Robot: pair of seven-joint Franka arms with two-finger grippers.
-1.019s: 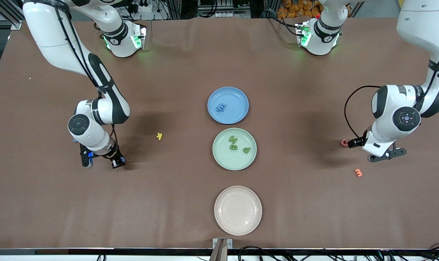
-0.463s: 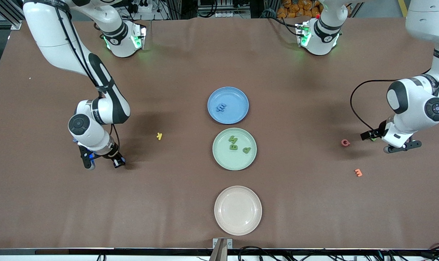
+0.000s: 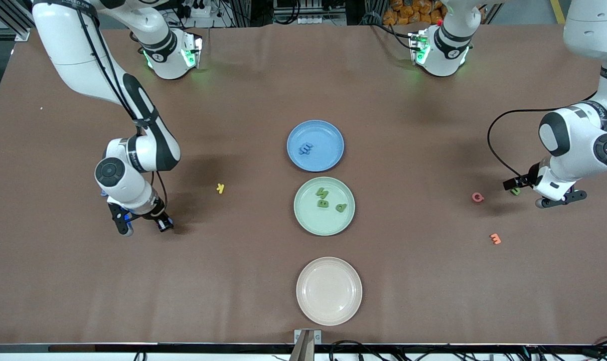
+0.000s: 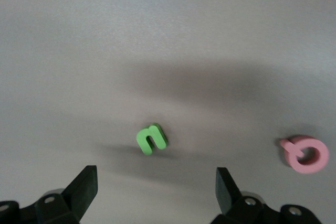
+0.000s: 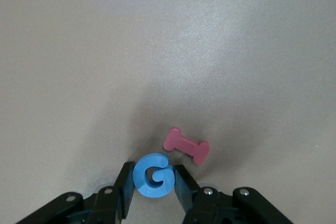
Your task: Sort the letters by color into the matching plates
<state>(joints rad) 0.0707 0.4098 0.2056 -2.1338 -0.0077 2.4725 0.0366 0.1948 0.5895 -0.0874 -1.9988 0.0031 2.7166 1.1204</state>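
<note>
The blue plate [image 3: 330,131] holds blue letters [image 3: 305,148]. Nearer the front camera, the green plate [image 3: 306,219] holds three green letters [image 3: 323,203]. A green letter [image 3: 515,191] lies on the table toward the left arm's end. My left gripper [image 3: 529,192] hangs open just beside it. The left wrist view shows that green letter [image 4: 151,139] ahead of the open left gripper [image 4: 156,178], not between the fingers. Toward the right arm's end, my right gripper [image 3: 142,221] is shut on a blue letter G [image 5: 153,175], low over the table.
A pink letter [image 5: 186,146] lies just ahead of the right gripper. A yellow letter [image 3: 220,188] sits between the right arm and the plates. A pink letter [image 3: 477,197] and an orange letter [image 3: 494,239] lie near the left gripper. A cream plate [image 3: 328,291] is nearest the front camera.
The left arm has swung toward its own end of the table, past the pink letter, uncovering the green letter. The right gripper has barely moved and keeps its hold on the blue G.
</note>
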